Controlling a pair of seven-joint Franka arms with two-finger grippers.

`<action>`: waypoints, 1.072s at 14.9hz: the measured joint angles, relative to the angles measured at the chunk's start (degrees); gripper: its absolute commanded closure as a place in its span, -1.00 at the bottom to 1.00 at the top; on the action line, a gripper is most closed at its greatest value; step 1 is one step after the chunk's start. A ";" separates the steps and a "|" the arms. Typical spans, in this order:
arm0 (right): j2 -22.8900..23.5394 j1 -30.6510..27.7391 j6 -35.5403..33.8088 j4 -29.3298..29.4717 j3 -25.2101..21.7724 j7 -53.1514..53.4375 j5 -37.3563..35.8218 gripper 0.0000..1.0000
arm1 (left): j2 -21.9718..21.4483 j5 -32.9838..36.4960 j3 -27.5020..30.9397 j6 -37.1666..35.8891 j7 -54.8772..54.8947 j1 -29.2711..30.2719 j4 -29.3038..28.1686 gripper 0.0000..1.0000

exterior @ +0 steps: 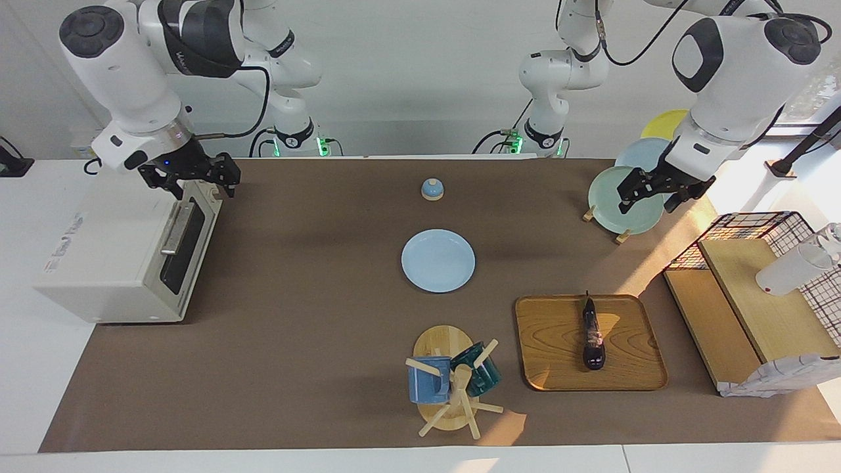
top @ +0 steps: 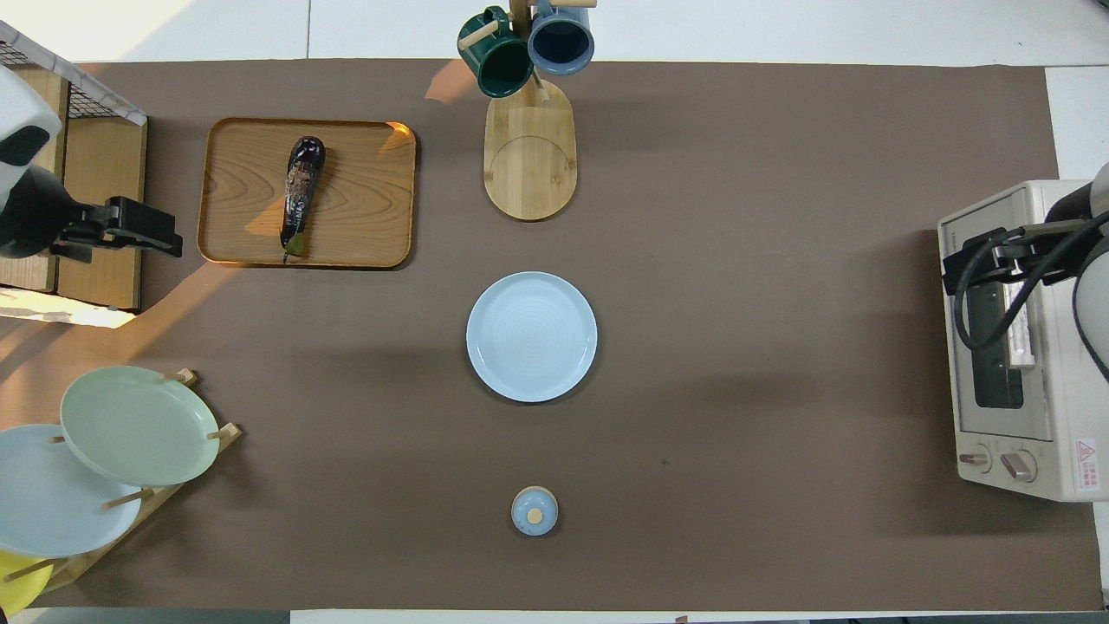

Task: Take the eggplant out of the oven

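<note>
The eggplant (exterior: 592,335) lies on a wooden tray (exterior: 558,341), farther from the robots than the light blue plate and toward the left arm's end; it also shows in the overhead view (top: 301,195) on the tray (top: 364,199). The off-white oven (exterior: 112,256) stands at the right arm's end with its dark glass door shut (top: 996,347). My right gripper (exterior: 204,187) is open and empty over the top edge of the oven door, above the bar handle (exterior: 174,230). My left gripper (exterior: 647,197) is open and empty, up in the air near the wooden shelves.
A light blue plate (exterior: 438,260) lies mid-table, with a small bell (exterior: 431,189) nearer the robots. A mug tree (exterior: 450,384) with two mugs stands beside the tray. A plate rack (exterior: 624,200), a black wire basket (exterior: 769,230) and wooden shelves (exterior: 755,309) stand at the left arm's end.
</note>
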 measured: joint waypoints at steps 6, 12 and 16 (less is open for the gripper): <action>-0.31 -0.02 0.00 0.07 -0.36 0.00 0.00 -1.00 | -3.44 0.01 -0.32 -0.52 -0.06 0.00 -5.99 -1.00; -0.33 0.01 0.02 0.11 -0.19 0.00 1.44 -1.00 | -3.53 0.94 -0.38 -1.72 -0.11 0.08 -3.37 -1.00; -0.34 0.01 0.04 0.14 -0.20 0.00 1.63 -1.00 | -3.49 0.96 -0.68 -1.75 -0.14 0.42 -3.22 -1.00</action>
